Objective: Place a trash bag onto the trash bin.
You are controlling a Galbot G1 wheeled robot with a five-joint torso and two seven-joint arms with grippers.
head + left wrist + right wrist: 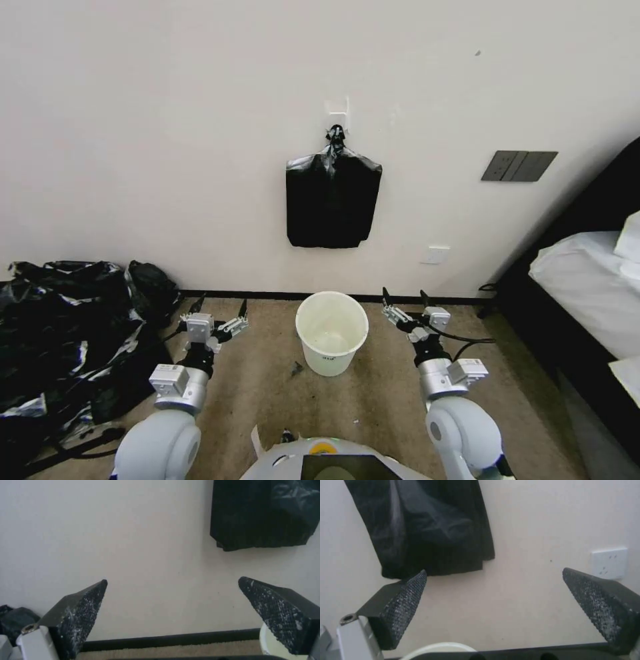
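Facing a plain off-white wall [167, 133] with a black skirting strip [267, 294] along its foot, the robot stands on tan carpet [373, 393]. A large heap of crumpled black plastic [60, 340] lies along the carpet's left edge against the wall, and a bed with white bedding on a dark frame [587, 293] closes the right edge. Between them the carpet is open on both sides of the bin and in front of it.

A flat rectangular black plastic pack with a knotted top [333, 197] hangs from a small white wall hook [337, 110], directly above the bin and well apart from it. A dark grey switch plate [519, 166] and a white wall socket [437, 255] sit to its right. No single loose trash bag can be told apart from the pack or the heap.

The small round white plastic trash bin [331, 332] stands upright on the carpet, just before the skirting and between the two grippers. It tapers downward, its mouth is bare, and a tiny label marks its near side.

The left gripper [218, 313] hovers left of the bin, near its rim but apart from it, fingers [80, 616] spread wide and holding nothing. The right gripper [405, 298] hovers right of the bin, likewise spread wide and empty. A small dark scrap [296, 367] lies on the carpet beside the bin's base.
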